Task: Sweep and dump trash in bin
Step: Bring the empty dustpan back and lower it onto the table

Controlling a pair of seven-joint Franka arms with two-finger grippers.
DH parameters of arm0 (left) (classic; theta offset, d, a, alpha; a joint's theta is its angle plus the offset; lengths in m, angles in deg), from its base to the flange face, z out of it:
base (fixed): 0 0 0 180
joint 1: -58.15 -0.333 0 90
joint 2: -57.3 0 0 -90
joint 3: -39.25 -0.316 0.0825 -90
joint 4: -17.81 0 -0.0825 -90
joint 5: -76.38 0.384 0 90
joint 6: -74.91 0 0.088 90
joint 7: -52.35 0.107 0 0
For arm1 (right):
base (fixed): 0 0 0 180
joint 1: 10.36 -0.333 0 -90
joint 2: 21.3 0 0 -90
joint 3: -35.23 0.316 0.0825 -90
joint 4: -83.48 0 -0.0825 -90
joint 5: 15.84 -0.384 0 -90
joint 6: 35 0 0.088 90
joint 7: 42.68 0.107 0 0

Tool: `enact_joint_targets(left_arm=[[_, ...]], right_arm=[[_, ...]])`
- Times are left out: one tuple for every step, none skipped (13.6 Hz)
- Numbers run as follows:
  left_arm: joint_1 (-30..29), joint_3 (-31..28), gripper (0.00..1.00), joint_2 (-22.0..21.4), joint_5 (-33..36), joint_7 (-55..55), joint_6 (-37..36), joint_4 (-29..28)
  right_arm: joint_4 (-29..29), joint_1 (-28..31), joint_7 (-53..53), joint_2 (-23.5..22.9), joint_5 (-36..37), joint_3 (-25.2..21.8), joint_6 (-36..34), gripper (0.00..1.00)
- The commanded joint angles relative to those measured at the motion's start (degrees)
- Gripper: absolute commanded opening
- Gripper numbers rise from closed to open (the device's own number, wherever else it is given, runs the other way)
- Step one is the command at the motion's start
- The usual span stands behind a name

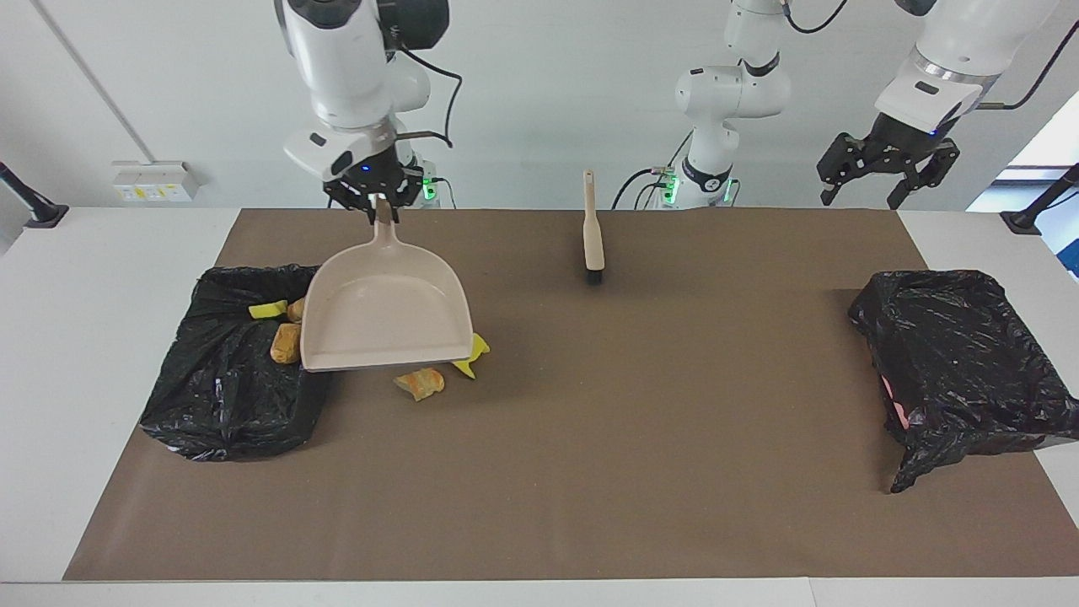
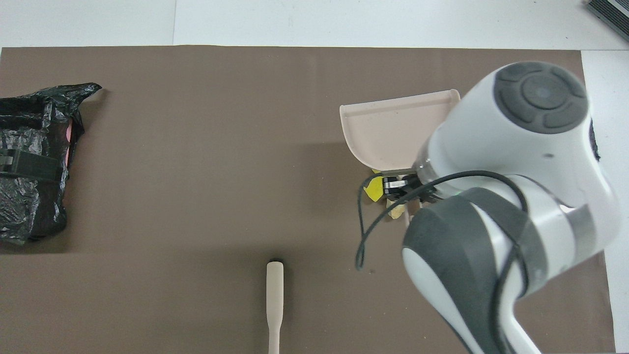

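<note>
From the facing view, we are seeing the right gripper (image 1: 377,205) with its jaws clamped on the handle of a beige dustpan (image 1: 386,316), hanging over the trash (image 1: 420,383) scattered on the brown surface (image 1: 590,438). More scraps (image 1: 286,342) are lying in the black-lined bin (image 1: 228,405) beside it. The left gripper (image 1: 868,181) is waiting with jaws spread wide and holding nothing. A brush (image 1: 593,228) is lying nearer the robots.

From overhead, we are seeing the right arm covering that bin; a second bin (image 2: 29,162) is sitting at the left arm's end.
</note>
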Motion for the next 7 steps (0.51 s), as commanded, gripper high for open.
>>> enact_joint_targets(left_arm=[[-0.7,0.1,1.00,0.5,0.6,0.8,-3.4,1.5],[-0.7,0.0,1.00,0.7,0.6,0.8,-3.8,1.6],[-0.7,0.0,1.00,0.7,0.6,0.8,-3.8,1.5],[-0.7,0.0,1.00,0.6,0.6,0.9,-3.8,1.5],[-0.6,0.0,1.00,0.5,0.6,0.8,-3.6,1.5],[-0.7,0.2,1.00,0.3,0.6,0.7,-3.0,1.5],[-0.4,0.4,1.00,0.0,0.6,0.7,-2.7,1.4]], right_arm=[[-6.2,-4.9,9.0,-8.5,-2.0,-0.4,5.0,0.00],[-8.6,-7.0,12.7,-11.6,-2.0,-0.4,6.7,0.00],[-11.1,-9.3,16.3,-14.9,-2.0,-0.4,8.6,0.00],[-12.2,-11.3,18.3,-17.1,-2.1,-0.4,11.0,0.00],[-12.2,-12.9,19.5,-18.6,-2.7,-0.4,13.9,0.00],[-12.2,-14.4,20.5,-20.5,-3.0,-0.4,16.7,0.00],[-12.2,-16.0,21.7,-22.5,-3.0,-0.4,19.7,0.00]])
